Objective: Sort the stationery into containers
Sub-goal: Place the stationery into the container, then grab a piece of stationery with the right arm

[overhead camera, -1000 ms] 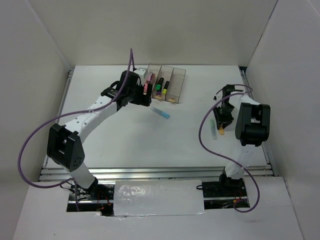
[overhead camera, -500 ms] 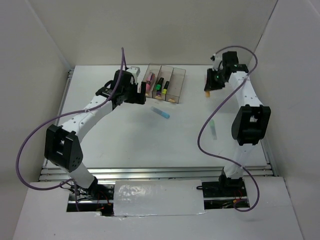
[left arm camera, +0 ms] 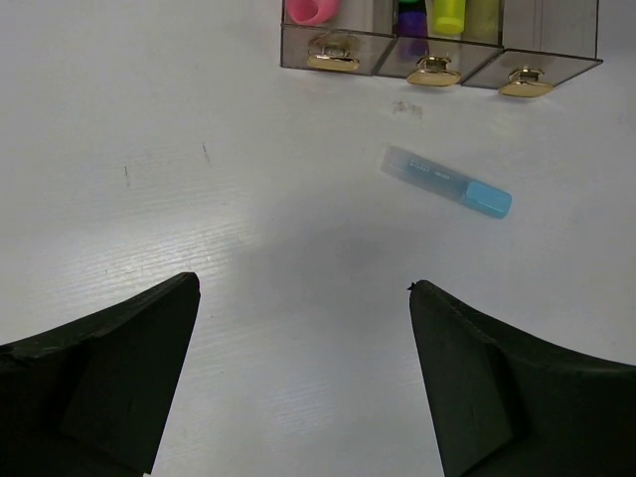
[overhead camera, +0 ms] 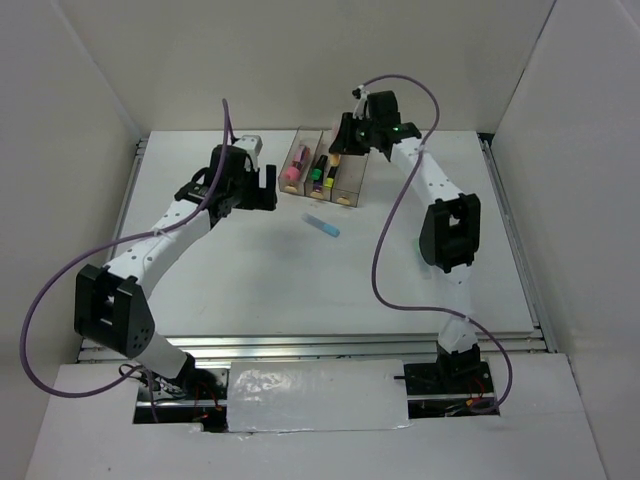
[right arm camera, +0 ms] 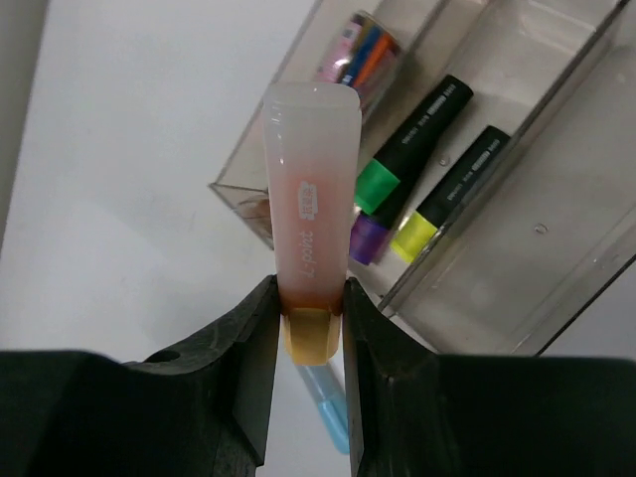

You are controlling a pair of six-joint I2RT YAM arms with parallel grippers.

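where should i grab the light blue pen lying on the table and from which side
Grip the light blue pen across the middle of its barrel, coming straight down from above. It lies flat on the table, at a slant, apart from the bins, so both long sides are free. Turn the jaws square to its length; the open left gripper looks nearest.

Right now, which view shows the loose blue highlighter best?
Left wrist: the blue highlighter lies whole, unobstructed, near the bins. Top external shows it small; right wrist shows only one end, behind the held peach pen.
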